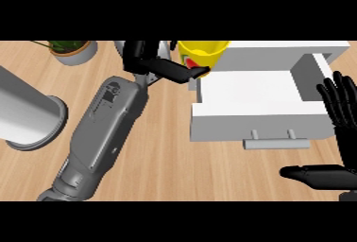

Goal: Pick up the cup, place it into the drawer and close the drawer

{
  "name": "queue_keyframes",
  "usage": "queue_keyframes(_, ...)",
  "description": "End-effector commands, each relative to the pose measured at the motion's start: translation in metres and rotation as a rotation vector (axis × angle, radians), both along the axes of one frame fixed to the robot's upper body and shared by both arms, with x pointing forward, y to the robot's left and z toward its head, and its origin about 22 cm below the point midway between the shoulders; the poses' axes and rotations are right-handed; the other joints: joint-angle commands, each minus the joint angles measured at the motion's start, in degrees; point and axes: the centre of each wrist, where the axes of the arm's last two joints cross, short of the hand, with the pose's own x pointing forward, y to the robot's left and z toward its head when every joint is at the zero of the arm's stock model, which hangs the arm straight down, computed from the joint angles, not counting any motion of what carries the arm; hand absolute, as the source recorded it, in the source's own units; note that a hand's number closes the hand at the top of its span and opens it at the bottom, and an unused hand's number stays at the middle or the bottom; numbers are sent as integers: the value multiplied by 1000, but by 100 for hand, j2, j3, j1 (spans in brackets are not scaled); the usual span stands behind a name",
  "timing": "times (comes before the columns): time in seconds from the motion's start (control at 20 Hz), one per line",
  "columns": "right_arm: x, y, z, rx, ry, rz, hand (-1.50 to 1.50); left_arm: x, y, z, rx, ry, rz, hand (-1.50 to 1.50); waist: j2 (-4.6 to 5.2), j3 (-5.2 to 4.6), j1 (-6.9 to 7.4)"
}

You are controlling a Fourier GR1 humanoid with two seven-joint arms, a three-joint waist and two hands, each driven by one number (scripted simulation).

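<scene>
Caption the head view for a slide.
Left hand holds the yellow cup at the open drawer's back corner; right hand rests open.

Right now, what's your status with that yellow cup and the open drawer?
Left hand fingers curled on yellow cup, at the open white drawer's back left corner. Right hand open, resting at right edge. Cup not yet in drawer. Nothing blocking.

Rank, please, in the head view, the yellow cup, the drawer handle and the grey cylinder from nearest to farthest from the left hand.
From the left hand:
1. Yellow cup, right beside its fingers, at the drawer's back left corner.
2. Drawer handle, lower right, on the open drawer's front.
3. Grey cylinder, at the far left edge.
</scene>
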Motion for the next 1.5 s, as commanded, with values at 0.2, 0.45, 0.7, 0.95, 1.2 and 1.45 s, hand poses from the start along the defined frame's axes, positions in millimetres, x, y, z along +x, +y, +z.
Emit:
queue_keyframes(0.2, 10, 2, 5, -1, 6, 17, -150, 18, -39, 16, 32, 120, -16, 150, 31, -1, -68)
queue_keyframes(0.45, 7, 12, 12, -11, 4, 18, -150, 24, -56, 16, 63, 144, 47, 150, 57, -1, -189)
queue_keyframes(0.7, 6, -13, 12, -19, -21, 37, -150, 22, -68, 11, 96, 174, 68, 150, 67, 4, -277)
queue_keyframes(0.95, 3, -3, 18, -12, -18, 38, -150, 23, -57, -22, 148, 206, 24, 150, 68, 0, -223)
queue_keyframes(1.2, 16, 6, 14, -2, -6, 39, -150, 15, -79, -9, 276, 251, 54, 150, 38, 2, -180)
queue_keyframes(1.45, 23, -4, 23, -4, -37, 48, -150, 13, -76, -28, 358, 270, 76, -150, 107, 5, -414)
